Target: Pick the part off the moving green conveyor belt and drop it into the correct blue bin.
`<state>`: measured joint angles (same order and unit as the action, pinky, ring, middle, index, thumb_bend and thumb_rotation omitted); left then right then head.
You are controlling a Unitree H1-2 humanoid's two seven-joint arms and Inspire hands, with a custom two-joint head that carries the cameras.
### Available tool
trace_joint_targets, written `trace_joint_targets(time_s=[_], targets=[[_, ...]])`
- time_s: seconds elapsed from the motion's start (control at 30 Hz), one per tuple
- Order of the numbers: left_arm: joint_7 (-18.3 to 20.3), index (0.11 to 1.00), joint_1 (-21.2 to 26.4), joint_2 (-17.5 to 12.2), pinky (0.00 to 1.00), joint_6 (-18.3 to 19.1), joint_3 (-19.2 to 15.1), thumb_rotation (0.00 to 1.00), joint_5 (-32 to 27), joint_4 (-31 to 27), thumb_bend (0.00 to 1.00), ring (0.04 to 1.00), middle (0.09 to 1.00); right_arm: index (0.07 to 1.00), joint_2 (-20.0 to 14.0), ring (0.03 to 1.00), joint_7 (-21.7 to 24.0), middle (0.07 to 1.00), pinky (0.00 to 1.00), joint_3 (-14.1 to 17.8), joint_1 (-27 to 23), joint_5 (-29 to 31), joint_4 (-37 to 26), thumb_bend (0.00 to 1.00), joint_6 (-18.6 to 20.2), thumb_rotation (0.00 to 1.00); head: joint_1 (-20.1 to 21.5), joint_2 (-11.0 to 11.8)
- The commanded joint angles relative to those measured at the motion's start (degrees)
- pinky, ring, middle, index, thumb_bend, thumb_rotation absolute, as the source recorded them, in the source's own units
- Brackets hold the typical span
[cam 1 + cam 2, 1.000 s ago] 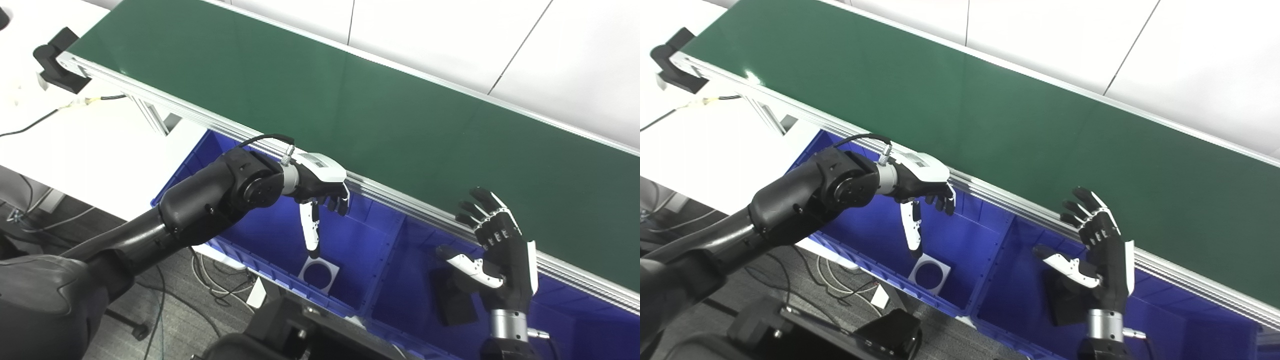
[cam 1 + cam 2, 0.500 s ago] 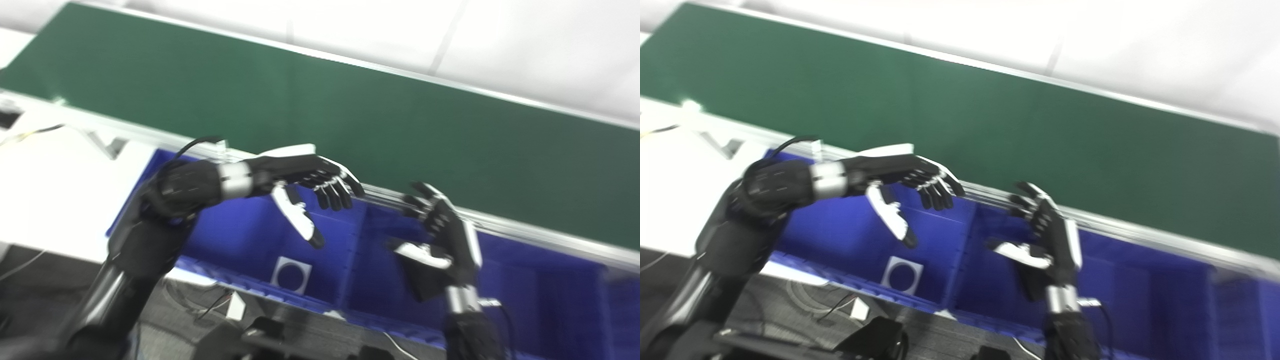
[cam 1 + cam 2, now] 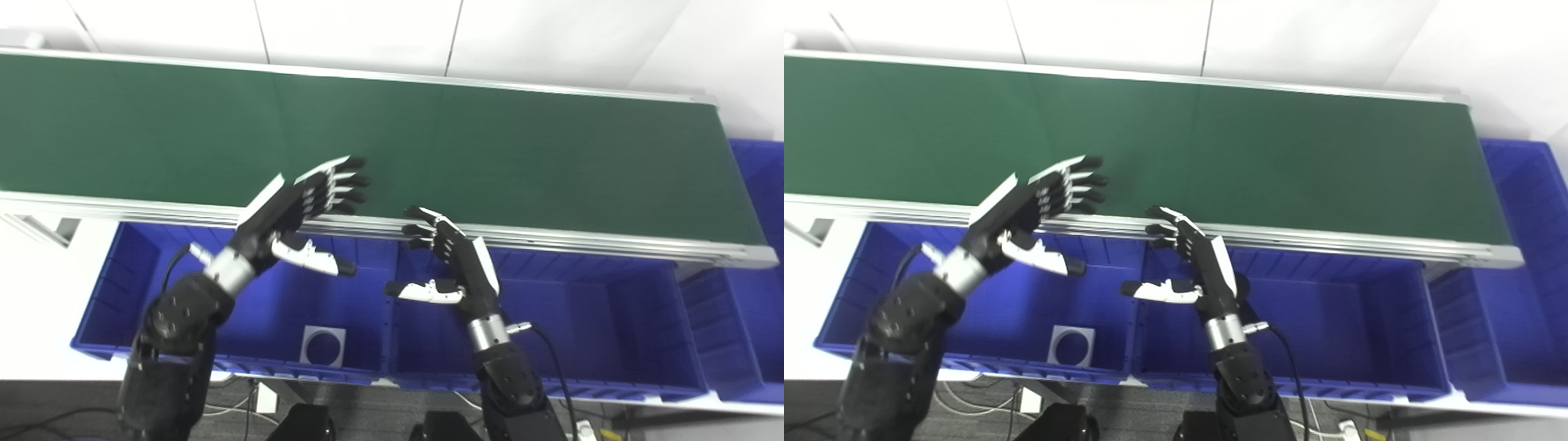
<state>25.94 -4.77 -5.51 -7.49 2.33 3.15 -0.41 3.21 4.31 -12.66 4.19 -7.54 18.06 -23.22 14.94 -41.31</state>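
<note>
The green conveyor belt (image 3: 490,147) runs across the view with no part showing on it. My left hand (image 3: 300,208) is open and empty, its fingers spread over the belt's near rail. My right hand (image 3: 450,263) is open and empty, raised just below the rail above the seam between two blue bins. The left blue bin (image 3: 128,275) holds a white square part with a round hole (image 3: 323,346). The middle blue bin (image 3: 612,318) lies to the right of it; a dark object shows behind my right hand in the right eye view (image 3: 1242,288).
A third blue bin (image 3: 759,263) stands at the belt's right end. The belt's aluminium rail (image 3: 582,239) runs just above the bins. White wall panels are behind the belt. Cables and floor show below the bins.
The camera has swung right, so the whole picture shifted. My left hand has risen from over the left bin to the belt's rail and opened wide. My right hand stays open.
</note>
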Motion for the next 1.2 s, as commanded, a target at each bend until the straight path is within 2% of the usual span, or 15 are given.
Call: trace_joint_targets(time_s=[0.0, 0.1, 0.23, 0.33, 0.43, 0.57, 0.6, 0.83, 1.03, 1.17], targets=[[-3.4, 0.883, 0.9, 0.9, 0.78, -6.2, 0.9, 0.07, 1.1, 0.8, 0.97, 0.818, 0.855, 0.762, 0.4, 0.755, -0.3, 0.86, 0.65, -0.5, -0.2, 0.1, -1.3, 0.93, -3.4, 0.21, -1.1, 0.7], [-5.6, 0.854, 0.5, 0.6, 0.77, -10.1, 2.6, 0.03, 3.2, 3.8, 0.95, 0.812, 0.859, 0.764, 0.0, 0.76, -0.4, 0.858, 0.66, -0.4, 0.3, 0.4, -1.5, 0.93, -3.6, 0.2, -2.1, 1.4], [-10.3, 0.808, 0.7, -0.8, 0.69, -15.3, 5.3, 0.0, 10.7, 8.1, 0.95, 0.78, 0.832, 0.766, -0.7, 0.765, -0.3, 0.853, 0.67, -0.3, 0.7, 1.5, -1.2, 0.93, -3.6, 0.19, -4.8, 2.9], [-13.8, 0.786, 1.0, -1.5, 0.67, -18.3, 6.7, 0.02, 15.5, 10.8, 0.97, 0.778, 0.818, 0.767, -1.1, 0.761, -0.5, 0.853, 0.68, -0.5, 0.9, 1.8, -0.9, 0.93, -3.7, 0.19, -6.4, 3.9], [-17.0, 0.789, 0.0, -2.0, 0.68, -18.0, 8.3, 0.05, 21.6, 10.4, 0.98, 0.78, 0.816, 0.767, -1.6, 0.758, -0.7, 0.849, 0.68, -0.5, 1.1, 2.4, -0.8, 0.93, -3.7, 0.19, -8.2, 5.2], [-20.4, 0.798, -1.3, -2.0, 0.63, -17.4, 10.0, 0.07, 25.8, 9.9, 0.97, 0.744, 0.812, 0.767, -2.1, 0.763, -0.5, 0.853, 0.69, -0.3, 1.4, 3.5, -0.5, 0.92, -3.7, 0.19, -9.3, 5.9], [-21.1, 0.799, -1.5, -1.9, 0.62, -17.3, 10.2, 0.08, 26.3, 10.2, 0.97, 0.741, 0.812, 0.768, -2.2, 0.764, -0.5, 0.853, 0.69, -0.3, 1.4, 3.7, -0.4, 0.92, -3.7, 0.19, -9.9, 6.8], [-24.6, 0.805, -0.6, -2.6, 0.64, -19.1, 12.0, 0.12, 26.4, 14.2, 0.94, 0.744, 0.808, 0.767, -2.7, 0.761, -1.7, 0.848, 0.68, -0.6, 1.2, 3.6, 0.6, 0.87, -3.7, 0.21, -9.8, 8.0], [-27.0, 0.806, 0.7, -3.2, 0.64, -19.4, 14.0, 0.13, 26.3, 17.0, 0.94, 0.739, 0.803, 0.769, -3.3, 0.765, -2.6, 0.848, 0.68, -1.4, 1.2, 3.2, 0.2, 0.81, -3.7, 0.2, -9.8, 7.2], [-27.5, 0.81, 1.1, -3.6, 0.63, -19.3, 14.8, 0.14, 26.2, 17.3, 0.94, 0.737, 0.803, 0.766, -3.4, 0.757, -3.2, 0.845, 0.67, -1.9, 1.2, 3.1, -0.1, 0.8, -3.7, 0.2, -9.4, 6.5]])
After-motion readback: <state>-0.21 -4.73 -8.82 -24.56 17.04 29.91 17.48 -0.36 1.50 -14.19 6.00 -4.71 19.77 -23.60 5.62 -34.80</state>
